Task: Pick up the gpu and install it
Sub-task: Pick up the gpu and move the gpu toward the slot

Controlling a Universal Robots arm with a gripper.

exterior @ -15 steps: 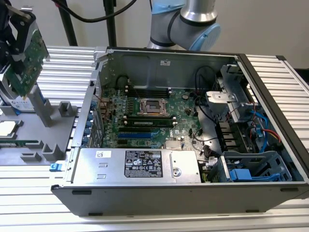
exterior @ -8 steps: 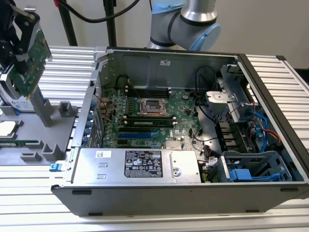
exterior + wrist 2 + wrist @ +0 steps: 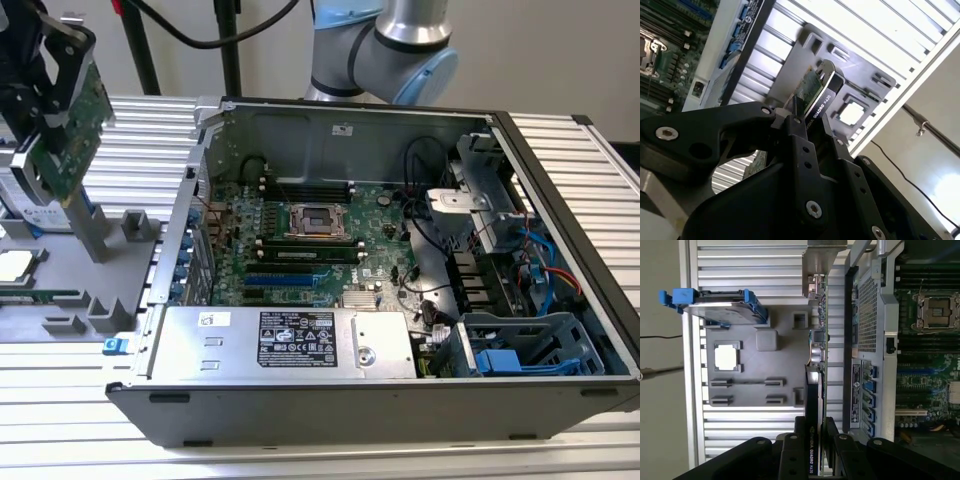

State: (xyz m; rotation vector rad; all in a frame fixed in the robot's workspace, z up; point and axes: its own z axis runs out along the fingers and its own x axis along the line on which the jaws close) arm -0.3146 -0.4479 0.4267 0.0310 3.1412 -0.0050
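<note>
The gpu (image 3: 78,125) hangs tilted in the air at the exterior view's far left, green board face showing, above the grey parts tray (image 3: 60,300). My gripper (image 3: 48,100) is shut on it. In both wrist views the black fingers (image 3: 799,442) clamp the card's near end, and the gpu (image 3: 816,365) runs away from them edge-on over the tray. The second wrist view shows the gpu (image 3: 821,92) sticking out beyond the gripper (image 3: 815,132). The open computer case (image 3: 342,232) with its green motherboard (image 3: 330,235) lies to the exterior view's right of the card.
The tray holds a processor chip (image 3: 726,357), a hard drive in a blue caddy (image 3: 720,307), a memory stick (image 3: 40,296) and an upright grey stand (image 3: 92,225). Inside the case sit blue and black card slots (image 3: 285,280), a silver power supply (image 3: 290,340) and cables (image 3: 545,265).
</note>
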